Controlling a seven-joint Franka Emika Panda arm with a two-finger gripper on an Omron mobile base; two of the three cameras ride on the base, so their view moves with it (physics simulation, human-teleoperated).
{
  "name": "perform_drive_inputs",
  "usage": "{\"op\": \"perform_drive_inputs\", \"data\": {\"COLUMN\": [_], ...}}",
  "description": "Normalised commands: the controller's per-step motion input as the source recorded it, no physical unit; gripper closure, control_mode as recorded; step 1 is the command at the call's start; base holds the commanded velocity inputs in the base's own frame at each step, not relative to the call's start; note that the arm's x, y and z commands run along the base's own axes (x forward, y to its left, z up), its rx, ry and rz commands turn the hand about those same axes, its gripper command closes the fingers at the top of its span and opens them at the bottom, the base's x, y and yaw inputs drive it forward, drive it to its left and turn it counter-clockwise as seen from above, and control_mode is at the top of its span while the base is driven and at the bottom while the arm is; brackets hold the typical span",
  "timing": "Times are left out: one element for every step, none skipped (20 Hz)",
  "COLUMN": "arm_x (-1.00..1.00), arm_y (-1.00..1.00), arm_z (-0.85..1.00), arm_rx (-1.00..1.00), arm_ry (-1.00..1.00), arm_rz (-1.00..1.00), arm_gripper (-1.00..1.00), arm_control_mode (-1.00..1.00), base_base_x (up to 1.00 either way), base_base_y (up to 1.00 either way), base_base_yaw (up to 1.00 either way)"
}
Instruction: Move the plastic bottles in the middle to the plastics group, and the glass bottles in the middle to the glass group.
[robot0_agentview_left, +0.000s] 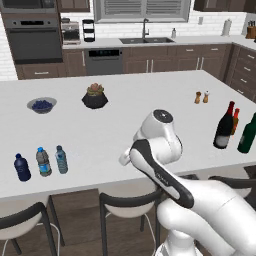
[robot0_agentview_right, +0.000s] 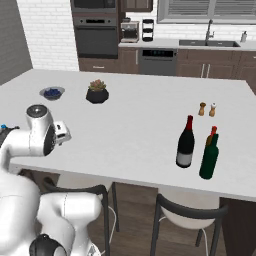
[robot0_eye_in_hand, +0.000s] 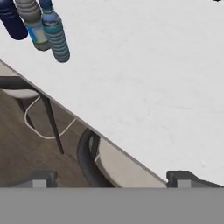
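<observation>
Standing ribbed clear plastic bottles (robot0_agentview_left: 52, 160), smooth white counter (robot0_agentview_left: 130, 125)

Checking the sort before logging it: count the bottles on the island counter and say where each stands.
6. At the counter's left end: the navy bottle and two clear water bottles beside it. At the right end: the wine bottle, the small brown bottle partly hidden behind it, and the green bottle.

Two clear plastic bottles (robot0_eye_in_hand: 49, 29) stood close beside the navy bottle (robot0_eye_in_hand: 12, 19) on the white counter (robot0_eye_in_hand: 144, 74), near its edge; a stool (robot0_eye_in_hand: 94, 159) sat below
</observation>
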Motion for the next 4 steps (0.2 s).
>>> {"op": "perform_drive_inputs", "data": {"arm_x": [-0.56,-0.56,-0.53,-0.47], "arm_y": [-1.0,-1.0,-0.95,-0.88], "arm_z": [0.24,0.3,0.31,0.34], "arm_rx": [0.0,0.01,0.02,0.01], "arm_ry": [0.0,0.0,0.0,0.0], "arm_rz": [-0.09,-0.09,-0.09,-0.11], "arm_gripper": [-1.0,-1.0,-1.0,-1.0], "arm_control_mode": [-1.0,-1.0,-1.0,-1.0], "base_base_x": [0.0,0.0,0.0,0.0], "base_base_y": [0.0,0.0,0.0,0.0], "base_base_yaw": [0.0,0.0,0.0,0.0]}}
